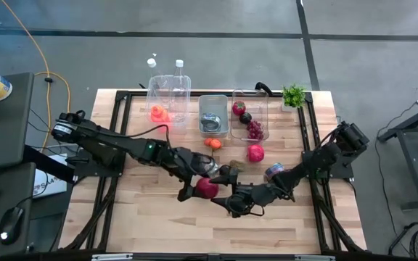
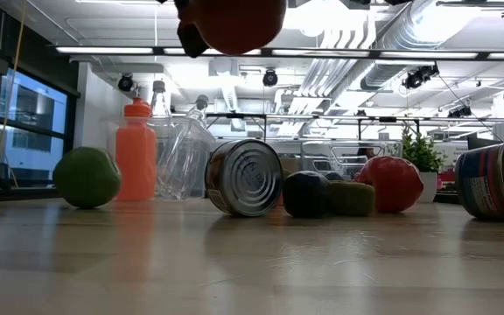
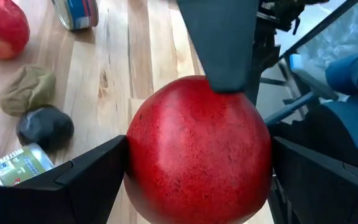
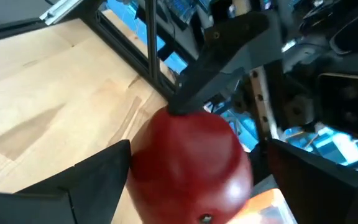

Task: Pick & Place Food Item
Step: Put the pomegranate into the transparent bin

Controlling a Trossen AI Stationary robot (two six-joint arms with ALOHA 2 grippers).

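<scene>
My left pincer (image 3: 197, 180) clamps the red fruit (image 3: 199, 149) between its fingers, lifted off the table (image 1: 151, 217); my right pincer (image 4: 191, 180) faces it with fingers spread either side of the fruit; beyond lie a tin (image 3: 18, 165), a dark lump (image 3: 45, 127) and another red fruit (image 3: 2, 28).

I am reaching both arms in toward the middle of the surface, raised above it, my two tools facing each other. My left tool (image 1: 198, 187) is clamping a red fruit (image 1: 207, 188) between its wide-set fingers (image 3: 92, 180). My right tool (image 1: 231, 203) is meeting it from the other side, fingers (image 4: 86, 180) spread on either side of the same fruit.
</scene>
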